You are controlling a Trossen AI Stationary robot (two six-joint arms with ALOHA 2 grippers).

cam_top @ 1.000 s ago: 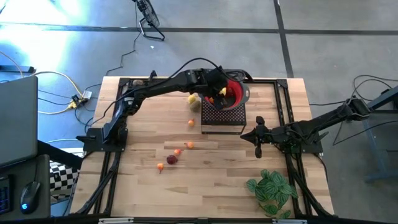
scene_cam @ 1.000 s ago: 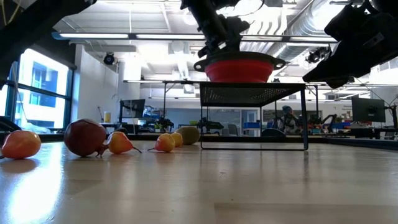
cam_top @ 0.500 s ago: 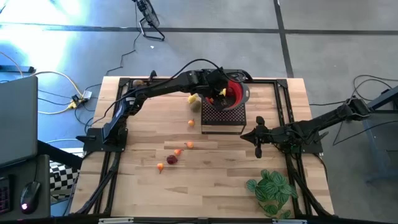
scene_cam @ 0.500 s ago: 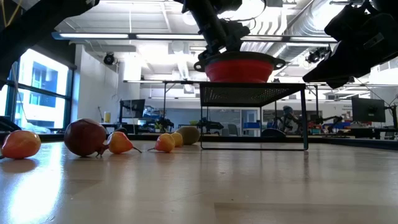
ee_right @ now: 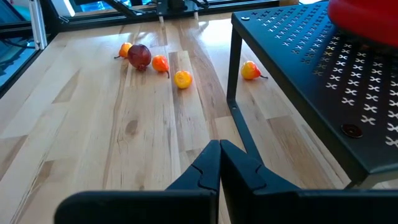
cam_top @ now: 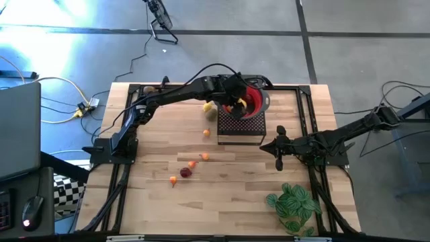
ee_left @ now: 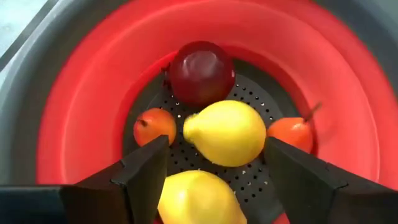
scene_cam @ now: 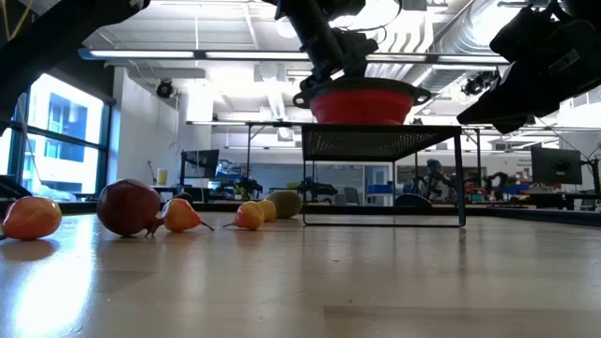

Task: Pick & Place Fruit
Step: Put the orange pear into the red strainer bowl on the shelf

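My left gripper (ee_left: 216, 146) hangs open over the red bowl (ee_left: 81, 106), which stands on a black perforated stand (cam_top: 242, 128) at the far middle of the table. In the bowl lie two yellow fruits (ee_left: 227, 132) (ee_left: 198, 198), a dark red one (ee_left: 201, 71) and two orange ones (ee_left: 154, 126) (ee_left: 291, 134). The fingers stand on either side of the yellow fruits, with gaps showing. More fruit rests on the table: a yellow-green one (cam_top: 210, 107), several orange ones (cam_top: 206, 132) and a dark red one (cam_top: 185, 172). My right gripper (ee_right: 219, 155) waits shut at the table's right.
A green leafy plant (cam_top: 294, 205) lies near the front right corner. The stand's legs (scene_cam: 303, 178) rise from the table beside the yellow-green fruit (scene_cam: 286, 203). Bare wood stretches across the near half of the table (cam_top: 222, 202).
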